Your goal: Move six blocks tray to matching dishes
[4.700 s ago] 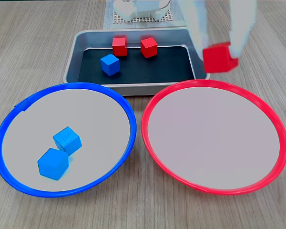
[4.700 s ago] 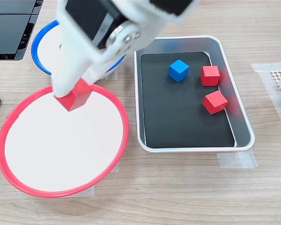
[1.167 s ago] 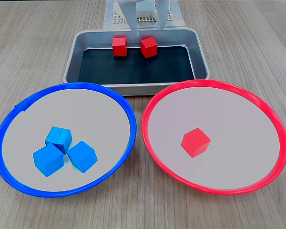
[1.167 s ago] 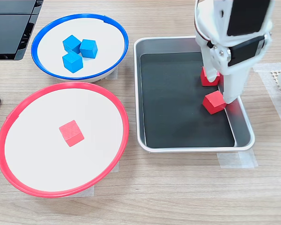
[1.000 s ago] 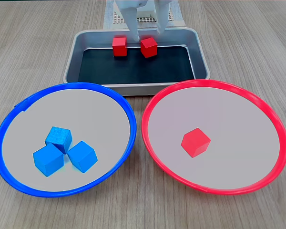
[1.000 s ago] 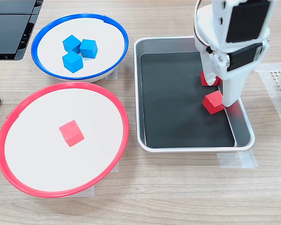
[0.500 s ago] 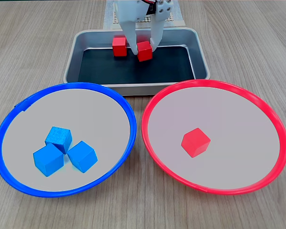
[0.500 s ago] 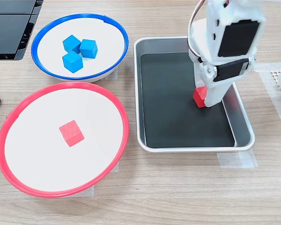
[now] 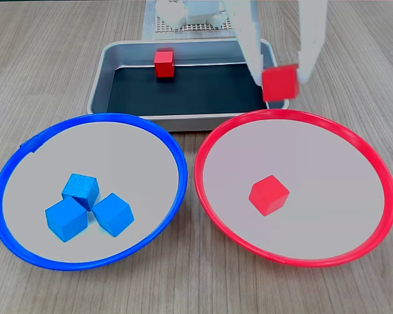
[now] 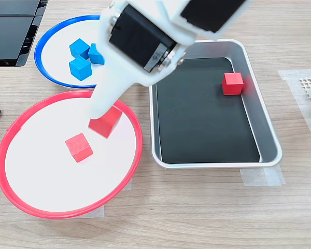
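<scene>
Here, in a fixed view, three blue blocks point(image 9: 85, 210) lie clustered in the blue dish point(image 9: 26, 147); one red block point(image 9: 164, 64) sits in the tray point(image 9: 183, 121); the hand point(image 9: 280, 80) grips a second red block point(image 9: 279, 82) above the red dish point(image 9: 354, 140), where a third point(image 9: 269, 194) rests.

A wood-grain table point(image 9: 46, 59) — a white mesh mat point(image 9: 158, 25) at its far edge, black equipment point(image 10: 13, 31) beside.

fingers point(image 10: 104, 111) grip red block point(image 10: 105, 121) | over red-rimmed dish point(image 10: 20, 120)
</scene>
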You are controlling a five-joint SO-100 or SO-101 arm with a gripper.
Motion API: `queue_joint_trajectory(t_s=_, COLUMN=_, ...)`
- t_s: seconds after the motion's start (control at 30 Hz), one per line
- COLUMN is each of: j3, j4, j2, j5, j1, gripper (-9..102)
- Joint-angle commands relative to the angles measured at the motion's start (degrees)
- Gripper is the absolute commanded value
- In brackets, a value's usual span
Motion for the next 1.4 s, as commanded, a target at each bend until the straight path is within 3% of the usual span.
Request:
queue_joint_trajectory(t_s=0.0, j3=-1.67, j4=-0.7, j2=0.18, j5=0.09, j1=0.7, gripper=19)
queue_joint_trajectory(t_s=0.1, j3=-1.05, j4=0.7, j2=0.53, j5=-0.53, j1=1.05, gripper=20)
queue_joint_trajectory(t_s=0.2, j3=-1.23, j4=6.59, j2=1.23, j5=-5.01, j1=1.49, gripper=5)
queue_joint_trajectory(t_s=0.33, j3=0.0, j4=25.31, j2=4.22, j5=-25.66, j1=6.33, gripper=1)
queue_joint_trajectory(t_s=0.4, j3=3.43, j4=34.01, j2=6.77, j5=-40.34, j1=14.15, gripper=1)
queue_joint_trajectory(t_s=0.43, j3=5.19, j4=34.45, j2=7.56, j5=-44.38, j1=16.61, gripper=1)
queue_joint_trajectory(t_s=0.7, j3=15.82, j4=27.42, j2=9.05, j5=-51.42, j1=28.65, gripper=21)
queue_joint_trajectory(t_s=0.8, j3=18.19, j4=26.02, j2=9.14, j5=-53.26, j1=29.62, gripper=23)
queue_joint_trajectory(t_s=1.3, j3=32.26, j4=16.0, j2=9.58, j5=-55.2, j1=28.56, gripper=20)
queue_joint_trajectory(t_s=1.37, j3=33.13, j4=15.12, j2=9.58, j5=-55.02, j1=28.39, gripper=14)
